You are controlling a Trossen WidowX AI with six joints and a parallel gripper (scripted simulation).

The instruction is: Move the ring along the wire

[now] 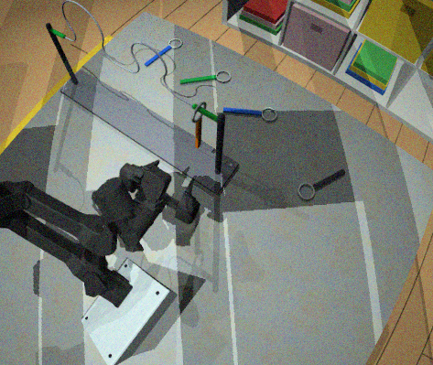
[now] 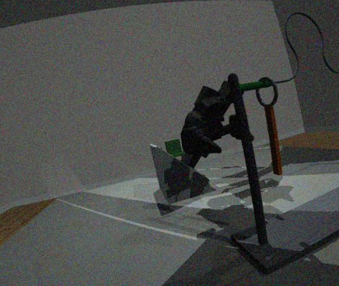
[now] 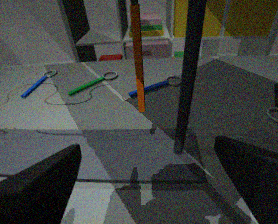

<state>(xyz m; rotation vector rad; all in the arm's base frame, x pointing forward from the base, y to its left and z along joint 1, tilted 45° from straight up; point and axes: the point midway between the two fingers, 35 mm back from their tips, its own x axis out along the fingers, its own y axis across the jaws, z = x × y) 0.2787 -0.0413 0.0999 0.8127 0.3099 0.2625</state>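
The ring (image 1: 196, 109) (image 2: 266, 92) hangs on the green wire part (image 1: 207, 112) (image 2: 252, 85) next to the near post (image 1: 220, 142) (image 2: 249, 160) (image 3: 189, 75). Its orange handle (image 1: 198, 134) (image 2: 273, 142) (image 3: 137, 60) hangs straight down, free of the fingers. My gripper (image 1: 189, 194) (image 2: 231, 125) (image 3: 149, 147) is open and empty. It sits low, a short way back from the handle and the post, touching neither. The thin grey wire (image 1: 110, 44) (image 2: 302, 41) curls away to the far post (image 1: 61, 53) with its own green part (image 1: 57, 33).
The wire's dark base plate (image 1: 146, 131) (image 2: 265, 256) lies just ahead of the gripper. Loose rings with blue (image 1: 157, 55) (image 1: 243, 111), green (image 1: 197, 80) and dark (image 1: 322, 183) handles lie on the mat beyond. A shelf (image 1: 320, 35) with boxes stands at the back right.
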